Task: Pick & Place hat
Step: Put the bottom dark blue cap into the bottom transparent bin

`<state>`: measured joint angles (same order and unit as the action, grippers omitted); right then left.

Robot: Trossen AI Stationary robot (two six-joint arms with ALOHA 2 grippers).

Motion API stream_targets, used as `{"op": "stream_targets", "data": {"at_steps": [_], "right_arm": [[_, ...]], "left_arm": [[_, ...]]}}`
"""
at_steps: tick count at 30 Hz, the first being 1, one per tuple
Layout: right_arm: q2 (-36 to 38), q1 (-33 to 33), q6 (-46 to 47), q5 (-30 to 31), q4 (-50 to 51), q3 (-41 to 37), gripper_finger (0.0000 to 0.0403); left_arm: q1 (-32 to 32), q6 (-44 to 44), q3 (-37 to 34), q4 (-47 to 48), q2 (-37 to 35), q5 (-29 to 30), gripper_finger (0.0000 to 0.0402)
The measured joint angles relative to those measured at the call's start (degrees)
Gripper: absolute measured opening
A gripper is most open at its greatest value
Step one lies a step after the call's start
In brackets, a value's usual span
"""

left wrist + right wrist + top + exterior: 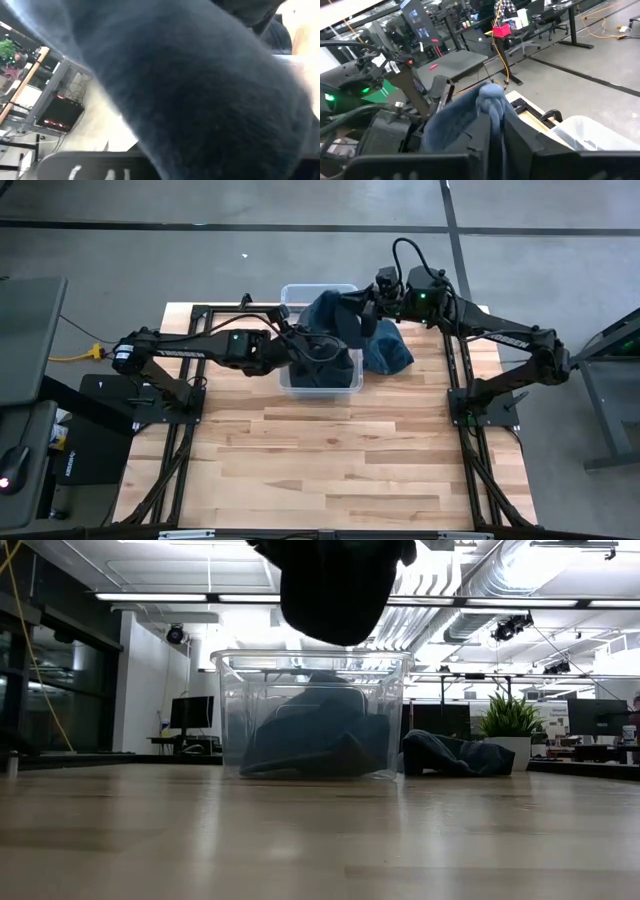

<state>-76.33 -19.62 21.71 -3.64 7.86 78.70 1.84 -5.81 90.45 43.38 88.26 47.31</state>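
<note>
A dark blue knit hat (335,318) hangs above a clear plastic bin (290,292); in the low view the hat (335,585) hangs over the bin's rim (310,656). My right gripper (492,125) is opening on this hat, over the bin's right rim in the high view (366,310). My left gripper (300,345) is over the bin, shut on the hat, whose cloth (190,85) fills the left wrist view. More dark hats (310,745) lie in the bin. Another blue hat (388,348) lies on the table, right of the bin. My right gripper has a bunched fold of the hat's cloth (490,97) between its two fingers (520,135). It comes roughly level from the table's right side. The hat hangs clear of the bin, its free end sagging down over the bin's opening.
The bin stands at the middle of the table's far half. The loose hat (455,755) rests on the table against the bin's right side. The wooden top (320,460) stretches toward the near edge. A potted plant (510,720) and desks show in the room beyond.
</note>
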Motion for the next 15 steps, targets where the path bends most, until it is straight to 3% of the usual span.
{"op": "stream_targets", "data": {"at_steps": [6,15], "right_arm": [[1.03,-0.79,-1.88,-3.12,1.67,0.0,0.0108],[5.0,-5.63,-2.78,-13.83,8.96,0.04,0.0191]], "left_arm": [[-0.51,1.2,0.0,3.95,0.01,-1.94,0.0006],[-4.71,-0.05,0.04,7.55,-0.77,-16.8,0.0006]]}}
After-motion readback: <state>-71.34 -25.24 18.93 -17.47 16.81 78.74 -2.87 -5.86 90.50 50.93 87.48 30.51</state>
